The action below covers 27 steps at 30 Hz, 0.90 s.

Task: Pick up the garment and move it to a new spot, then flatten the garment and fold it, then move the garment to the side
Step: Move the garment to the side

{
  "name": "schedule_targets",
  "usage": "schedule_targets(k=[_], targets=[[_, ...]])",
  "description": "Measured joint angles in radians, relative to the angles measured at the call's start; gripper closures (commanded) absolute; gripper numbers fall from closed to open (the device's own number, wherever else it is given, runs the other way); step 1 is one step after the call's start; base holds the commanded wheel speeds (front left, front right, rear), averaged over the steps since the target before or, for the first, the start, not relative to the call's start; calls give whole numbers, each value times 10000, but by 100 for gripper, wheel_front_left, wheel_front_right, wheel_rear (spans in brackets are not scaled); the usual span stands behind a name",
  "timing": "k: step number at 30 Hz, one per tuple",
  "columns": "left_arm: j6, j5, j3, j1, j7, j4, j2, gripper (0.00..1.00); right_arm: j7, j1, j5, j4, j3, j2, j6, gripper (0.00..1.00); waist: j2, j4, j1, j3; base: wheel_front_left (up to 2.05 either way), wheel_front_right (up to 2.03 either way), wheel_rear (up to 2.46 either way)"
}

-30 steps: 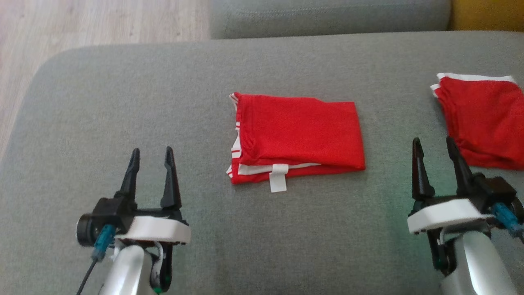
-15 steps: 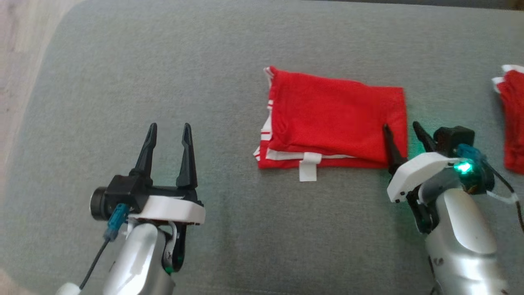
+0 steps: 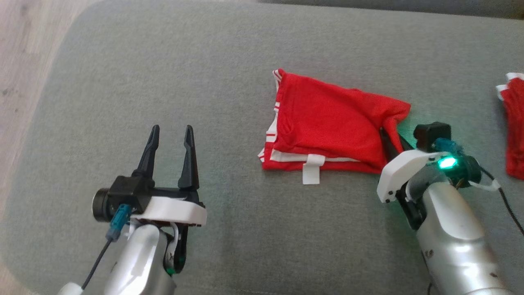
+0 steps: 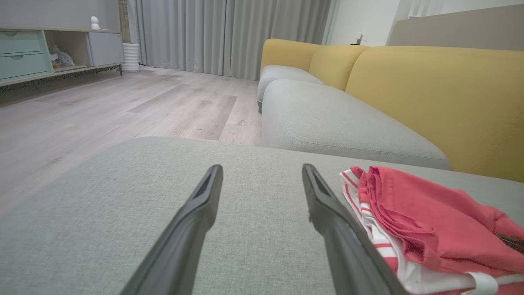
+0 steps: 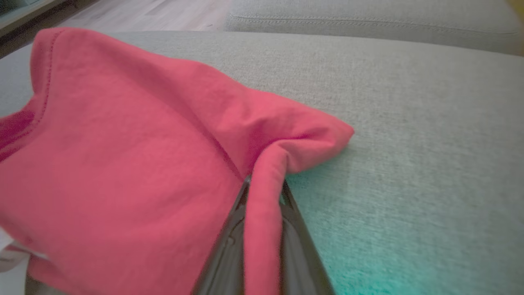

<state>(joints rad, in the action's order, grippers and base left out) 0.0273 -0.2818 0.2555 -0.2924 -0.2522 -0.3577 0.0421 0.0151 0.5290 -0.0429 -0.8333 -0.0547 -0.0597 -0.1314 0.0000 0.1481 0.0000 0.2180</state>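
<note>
The folded red garment (image 3: 327,123) lies mid-frame on the grey cushion (image 3: 184,61). My right tool (image 3: 391,140) pinches a ridge of its right edge; my left tool (image 3: 171,132) gapes wide at lower left, well apart. I perhaps hold only the top layer; then lifting would pull the fold open.

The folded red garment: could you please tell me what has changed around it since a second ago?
The right gripper reached the right edge of the red garment and closed on it, bunching that corner. The left gripper stayed open beside it; the second red garment lay untouched.
</note>
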Motion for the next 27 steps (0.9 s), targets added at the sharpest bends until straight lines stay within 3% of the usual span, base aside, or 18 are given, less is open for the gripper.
schedule_targets(k=[6,12,15,21,22,27], targets=[[-10,0,40,38,0,-19,0,0,522,-92,500,79,-401,10,0,100,0,-482,0,-405,0,0,0],[4,0,138,196,0,-17,0,0,537,-102,1557,957,-761,-8,0,100,0,-1215,-1,-786,0,0,0],[8,0,171,279,0,-8,0,0,303,-107,1739,1436,-1016,-316,0,100,0,-1627,-1,-891,0,0,0],[36,71,138,211,0,98,0,0,-295,-27,1762,2437,-1195,-2336,0,100,0,-2132,-1,-617,0,0,0],[27,105,48,117,0,102,0,0,-514,133,1624,2717,-1246,-2917,0,100,0,-2195,0,-393,0,0,0],[-67,33,-305,-292,-2,150,0,0,-874,876,1360,2865,-930,-4489,0,100,0,-2294,0,267,0,0,0]])
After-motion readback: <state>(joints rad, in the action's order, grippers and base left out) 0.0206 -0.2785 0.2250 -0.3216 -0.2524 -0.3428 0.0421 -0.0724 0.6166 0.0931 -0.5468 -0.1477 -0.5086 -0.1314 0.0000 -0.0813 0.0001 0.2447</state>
